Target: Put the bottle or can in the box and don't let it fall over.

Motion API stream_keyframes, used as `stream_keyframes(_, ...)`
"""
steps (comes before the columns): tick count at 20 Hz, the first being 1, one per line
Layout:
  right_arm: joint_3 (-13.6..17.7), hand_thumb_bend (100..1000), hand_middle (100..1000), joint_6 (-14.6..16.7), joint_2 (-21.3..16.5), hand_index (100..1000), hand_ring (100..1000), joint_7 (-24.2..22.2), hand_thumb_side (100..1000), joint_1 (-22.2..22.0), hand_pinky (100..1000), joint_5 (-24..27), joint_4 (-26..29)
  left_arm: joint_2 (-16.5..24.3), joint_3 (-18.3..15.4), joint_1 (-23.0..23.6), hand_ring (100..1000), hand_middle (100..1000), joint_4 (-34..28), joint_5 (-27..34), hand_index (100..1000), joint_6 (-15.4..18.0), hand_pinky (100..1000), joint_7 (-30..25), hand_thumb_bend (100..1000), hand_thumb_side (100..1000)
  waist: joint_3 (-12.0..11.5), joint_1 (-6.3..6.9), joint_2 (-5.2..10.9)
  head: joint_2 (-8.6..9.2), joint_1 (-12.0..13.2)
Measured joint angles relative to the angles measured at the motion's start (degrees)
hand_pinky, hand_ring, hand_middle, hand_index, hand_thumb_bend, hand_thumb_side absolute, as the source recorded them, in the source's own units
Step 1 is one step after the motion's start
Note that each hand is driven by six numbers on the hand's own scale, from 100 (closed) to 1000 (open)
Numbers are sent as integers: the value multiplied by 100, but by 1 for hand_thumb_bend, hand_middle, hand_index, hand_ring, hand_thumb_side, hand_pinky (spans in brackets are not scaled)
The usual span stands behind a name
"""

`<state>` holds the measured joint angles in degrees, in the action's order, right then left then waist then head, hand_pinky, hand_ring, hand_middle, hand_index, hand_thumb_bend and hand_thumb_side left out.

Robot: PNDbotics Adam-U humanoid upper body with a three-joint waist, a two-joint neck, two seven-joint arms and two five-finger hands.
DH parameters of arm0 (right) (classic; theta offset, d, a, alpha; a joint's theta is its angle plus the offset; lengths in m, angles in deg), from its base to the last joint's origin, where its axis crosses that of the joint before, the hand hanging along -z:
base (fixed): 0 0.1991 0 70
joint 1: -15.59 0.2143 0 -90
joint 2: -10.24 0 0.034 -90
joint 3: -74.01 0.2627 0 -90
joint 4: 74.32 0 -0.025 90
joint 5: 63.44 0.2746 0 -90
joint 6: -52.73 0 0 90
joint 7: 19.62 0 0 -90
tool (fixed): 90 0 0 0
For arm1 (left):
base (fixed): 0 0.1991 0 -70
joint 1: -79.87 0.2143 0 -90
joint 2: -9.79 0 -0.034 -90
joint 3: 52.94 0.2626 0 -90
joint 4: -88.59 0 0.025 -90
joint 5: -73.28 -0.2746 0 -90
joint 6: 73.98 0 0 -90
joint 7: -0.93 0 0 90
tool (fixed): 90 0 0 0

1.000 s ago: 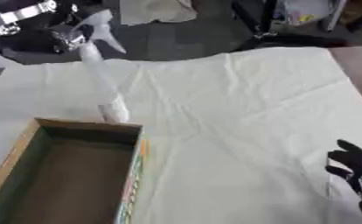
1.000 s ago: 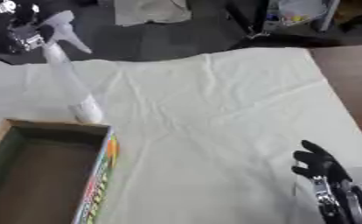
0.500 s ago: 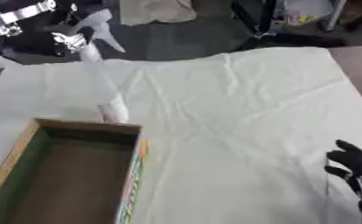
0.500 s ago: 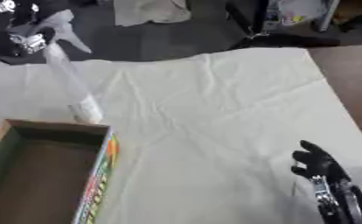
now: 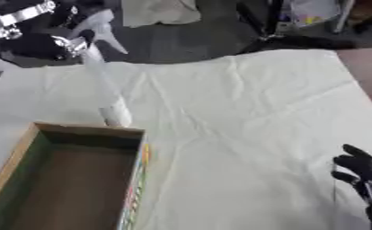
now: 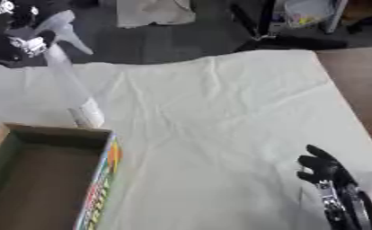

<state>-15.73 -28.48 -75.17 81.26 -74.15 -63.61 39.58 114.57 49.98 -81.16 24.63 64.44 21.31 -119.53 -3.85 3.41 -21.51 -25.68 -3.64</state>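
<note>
A clear spray bottle (image 5: 104,85) with a white trigger head stands upright on the table just beyond the far wall of the open cardboard box (image 5: 85,134). My left hand (image 5: 59,42) is curled round the bottle's neck at the upper left. The bottle's base rests on the table behind the box's far rim. The box is brown inside with a coloured printed side, and nothing shows in it. My right hand (image 6: 324,170) rests at the lower right, far from the box, with relaxed fingers pointing up.
A wrinkled white cloth (image 5: 244,117) covers the table. A brown table edge (image 5: 366,67) shows at the right. Dark floor with a pale rag (image 5: 157,11) and chair legs lies beyond the far edge.
The bottle has stayed close to the box's far wall. My right hand has not moved.
</note>
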Motion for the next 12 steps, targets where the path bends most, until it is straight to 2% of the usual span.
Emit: stream_keyframes(12,-30,100,893,-52,3,743,845,-8,830,16,771,45,0,-46,30,0,537,540,0,165,607,-30,852,169,100,395,13,13,0,16,-4)
